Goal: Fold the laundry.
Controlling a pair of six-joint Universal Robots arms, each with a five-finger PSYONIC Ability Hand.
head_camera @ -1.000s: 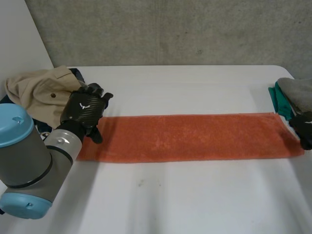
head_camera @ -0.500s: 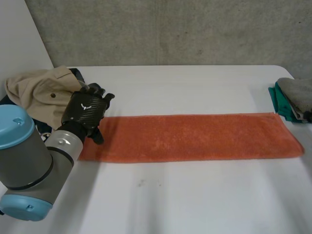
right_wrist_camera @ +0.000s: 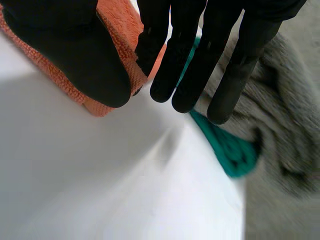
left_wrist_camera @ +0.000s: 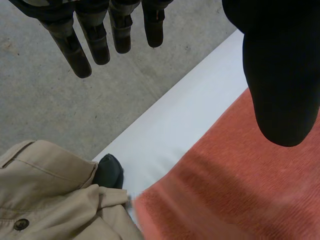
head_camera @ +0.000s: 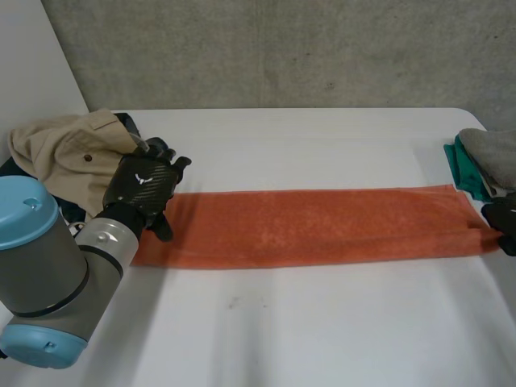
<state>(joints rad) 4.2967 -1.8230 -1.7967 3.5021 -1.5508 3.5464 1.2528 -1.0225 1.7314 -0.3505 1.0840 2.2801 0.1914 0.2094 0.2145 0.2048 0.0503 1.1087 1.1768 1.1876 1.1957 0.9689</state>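
The right hand (head_camera: 504,222) is back at the far right end of the long orange terry towel (head_camera: 322,226); half a second ago it was out of sight. Its thumb and fingers (right_wrist_camera: 150,45) pinch the towel's near right corner. The towel lies flat on the white surface (head_camera: 322,322), its long axis running left to right. The left hand (head_camera: 145,184) hovers over the left end, its fingers (left_wrist_camera: 70,45) straight and apart, holding nothing. A crumpled beige garment (head_camera: 68,149) sits just beside that end. A stack of grey and teal cloths (head_camera: 488,157) crowds the right hand.
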